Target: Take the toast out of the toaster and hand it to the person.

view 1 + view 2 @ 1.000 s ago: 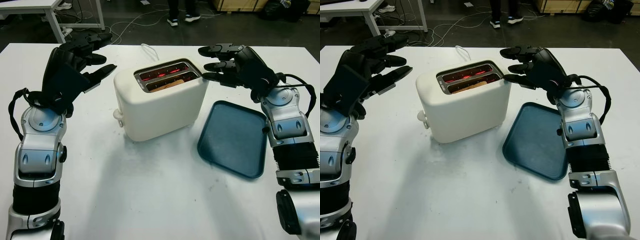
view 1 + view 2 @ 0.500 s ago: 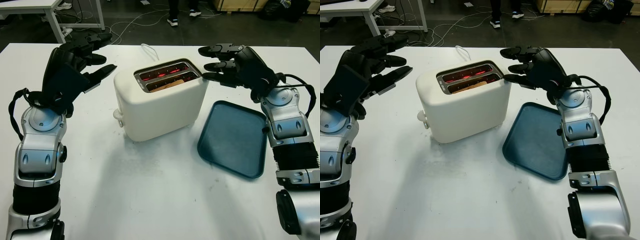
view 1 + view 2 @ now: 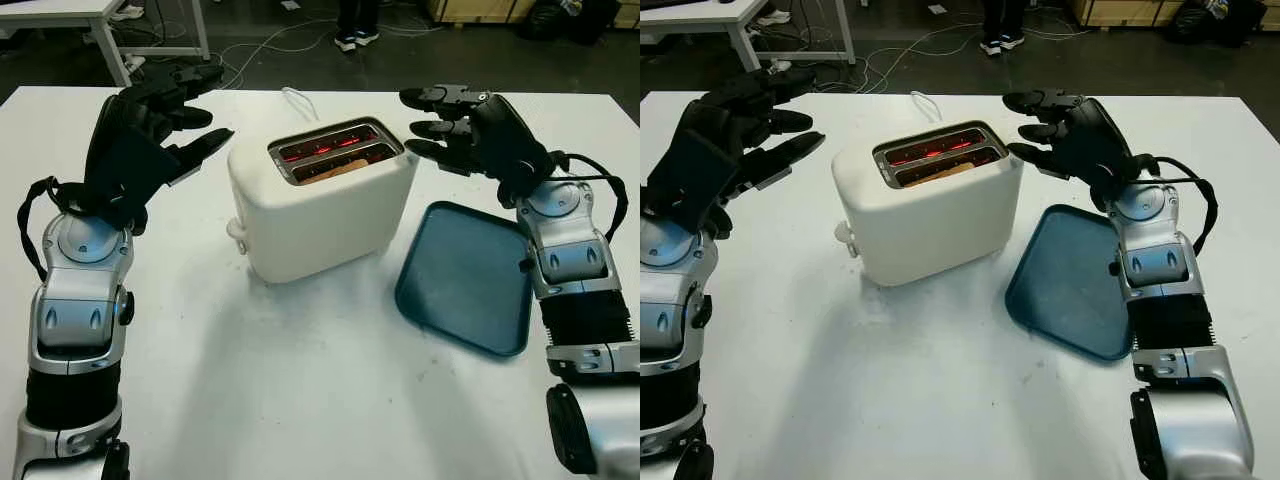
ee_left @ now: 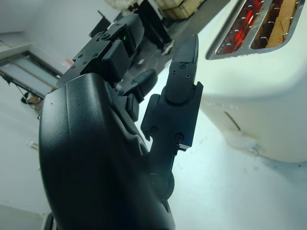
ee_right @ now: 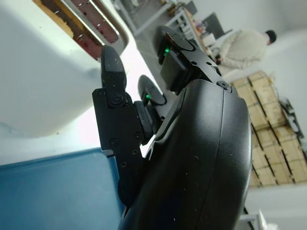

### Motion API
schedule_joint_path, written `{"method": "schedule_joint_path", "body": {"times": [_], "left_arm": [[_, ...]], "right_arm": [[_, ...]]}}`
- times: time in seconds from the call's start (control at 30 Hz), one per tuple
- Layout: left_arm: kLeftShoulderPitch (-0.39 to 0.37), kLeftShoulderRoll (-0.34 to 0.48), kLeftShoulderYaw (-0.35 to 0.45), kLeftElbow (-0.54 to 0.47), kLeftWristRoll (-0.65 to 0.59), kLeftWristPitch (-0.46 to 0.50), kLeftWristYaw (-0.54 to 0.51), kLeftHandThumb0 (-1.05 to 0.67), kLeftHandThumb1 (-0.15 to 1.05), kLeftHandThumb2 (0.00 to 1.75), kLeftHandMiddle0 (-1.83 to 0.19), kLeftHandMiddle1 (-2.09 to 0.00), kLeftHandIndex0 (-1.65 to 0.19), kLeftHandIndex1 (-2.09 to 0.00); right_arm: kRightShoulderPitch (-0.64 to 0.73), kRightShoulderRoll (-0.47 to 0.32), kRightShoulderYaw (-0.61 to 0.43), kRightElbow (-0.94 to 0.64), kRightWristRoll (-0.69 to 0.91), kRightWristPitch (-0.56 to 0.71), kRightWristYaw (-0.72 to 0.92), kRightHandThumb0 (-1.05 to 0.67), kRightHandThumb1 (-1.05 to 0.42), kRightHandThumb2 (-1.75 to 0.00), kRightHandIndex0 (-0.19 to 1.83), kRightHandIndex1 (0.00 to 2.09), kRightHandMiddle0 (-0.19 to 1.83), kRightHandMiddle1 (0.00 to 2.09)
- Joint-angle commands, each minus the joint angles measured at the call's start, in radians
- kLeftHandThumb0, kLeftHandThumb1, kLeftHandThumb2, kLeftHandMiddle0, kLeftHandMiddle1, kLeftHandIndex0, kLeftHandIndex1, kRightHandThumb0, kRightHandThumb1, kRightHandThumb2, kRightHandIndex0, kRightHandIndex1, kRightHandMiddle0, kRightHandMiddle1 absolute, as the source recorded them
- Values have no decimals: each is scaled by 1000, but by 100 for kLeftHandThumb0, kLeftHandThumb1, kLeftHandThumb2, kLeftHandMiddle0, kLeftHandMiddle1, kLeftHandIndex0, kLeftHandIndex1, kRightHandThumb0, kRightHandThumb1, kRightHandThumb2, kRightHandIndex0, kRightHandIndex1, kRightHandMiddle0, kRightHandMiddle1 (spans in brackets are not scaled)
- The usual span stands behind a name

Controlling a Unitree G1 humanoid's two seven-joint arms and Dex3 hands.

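Note:
A cream toaster [image 3: 320, 205] stands in the middle of the white table, its two slots glowing red. A brown slice of toast [image 3: 335, 169] sits low in the nearer slot, seen too in the left wrist view [image 4: 284, 23]. My left hand [image 3: 175, 115] hovers open to the left of the toaster, a short gap away. My right hand [image 3: 440, 125] hovers open just right of the toaster's top corner, above the table, holding nothing.
A dark blue tray [image 3: 465, 275] lies on the table right of the toaster, under my right forearm. A white cord [image 3: 295, 98] runs off the back of the toaster. A person's feet [image 3: 355, 38] stand on the floor beyond the table. Another table's legs [image 3: 110, 45] stand at the far left.
My right hand has risen slightly and drifted a little away from the toaster's corner. The left hand and the toast have not moved.

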Motion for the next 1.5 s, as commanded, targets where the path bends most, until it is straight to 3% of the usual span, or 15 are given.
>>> {"method": "schedule_joint_path", "body": {"times": [0.0, 0.4, 1.47], "left_arm": [[16, -5, 5, -19, 2, 13, 9, -41, 92, 6, -24, -93, -53, -19], [23, 0, 3, -31, 9, 25, 8, -38, 92, 7, -26, -88, -52, -19], [12, -9, 4, -22, 3, 31, 4, -39, 92, 6, -29, -82, -53, -19]], "right_arm": [[14, 11, -11, -10, 12, -13, -18, -27, -92, -25, 52, 0, 48, 0], [13, 38, -37, -10, 37, 23, -44, -26, -92, -30, 43, 0, 41, 0], [9, 16, -20, -2, 16, 17, -37, -30, -92, -26, 49, 2, 46, 2]]}}
